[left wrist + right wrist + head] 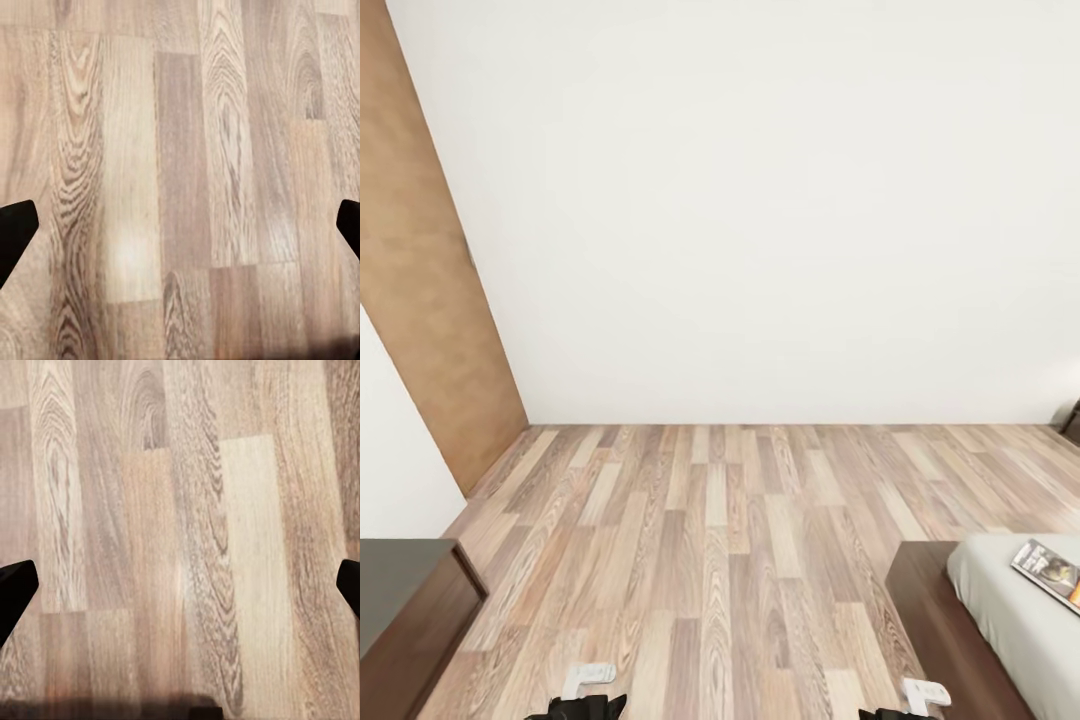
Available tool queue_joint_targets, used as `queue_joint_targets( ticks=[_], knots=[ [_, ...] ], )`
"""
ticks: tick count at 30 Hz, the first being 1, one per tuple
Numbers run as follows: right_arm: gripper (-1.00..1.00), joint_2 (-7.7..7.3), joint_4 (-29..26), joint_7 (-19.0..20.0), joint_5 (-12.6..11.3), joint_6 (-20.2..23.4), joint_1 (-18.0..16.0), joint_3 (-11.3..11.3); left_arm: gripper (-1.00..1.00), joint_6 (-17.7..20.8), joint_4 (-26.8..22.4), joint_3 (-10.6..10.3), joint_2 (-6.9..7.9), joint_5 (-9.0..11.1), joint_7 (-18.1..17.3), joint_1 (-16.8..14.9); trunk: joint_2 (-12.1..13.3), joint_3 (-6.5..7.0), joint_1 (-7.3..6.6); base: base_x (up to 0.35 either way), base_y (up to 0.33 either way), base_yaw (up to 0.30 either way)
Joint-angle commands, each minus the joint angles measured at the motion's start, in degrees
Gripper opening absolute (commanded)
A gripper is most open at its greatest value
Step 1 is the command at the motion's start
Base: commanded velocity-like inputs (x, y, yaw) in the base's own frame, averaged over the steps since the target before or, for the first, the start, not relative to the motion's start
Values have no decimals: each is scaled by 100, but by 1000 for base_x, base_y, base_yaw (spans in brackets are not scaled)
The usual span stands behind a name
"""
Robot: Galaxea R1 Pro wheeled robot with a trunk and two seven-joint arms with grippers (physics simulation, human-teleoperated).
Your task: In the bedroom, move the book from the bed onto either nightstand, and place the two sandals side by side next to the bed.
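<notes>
Wood-plank floor lies under both spread, empty grippers; the book on the bed sits right of the right gripper, so turn there squarely.

I'm looking at a floor of light wood planks with strong grain, smooth, giving off a soft sheen. The wall is reading as plain white and matt. The door is showing a flat brown wood surface. The bed frame is appearing as dark brown wood, its mattress as smooth light grey cloth. The book is showing a printed paper cover. A dark wood cabinet is carrying a dull grey top.
</notes>
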Motion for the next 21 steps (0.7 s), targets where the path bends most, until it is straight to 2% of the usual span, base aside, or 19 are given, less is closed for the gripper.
queue_joint_targets(
  ticks=[1,12,21],
  knots=[
    [100,-2,9,31,-49,-12,-5,-17,100,-16,2,49,1,-55,-16,-3,-3,-6,3,297,168,0],
    [100,-1,9,29,-60,-12,-5,-17,100,-16,2,49,1,-55,-16,-3,-3,-6,3,299,146,0],
    [100,-1,8,25,-60,-12,-5,-17,100,-16,0,49,1,-55,-16,-3,-3,-6,3,321,32,0]
  ],
)
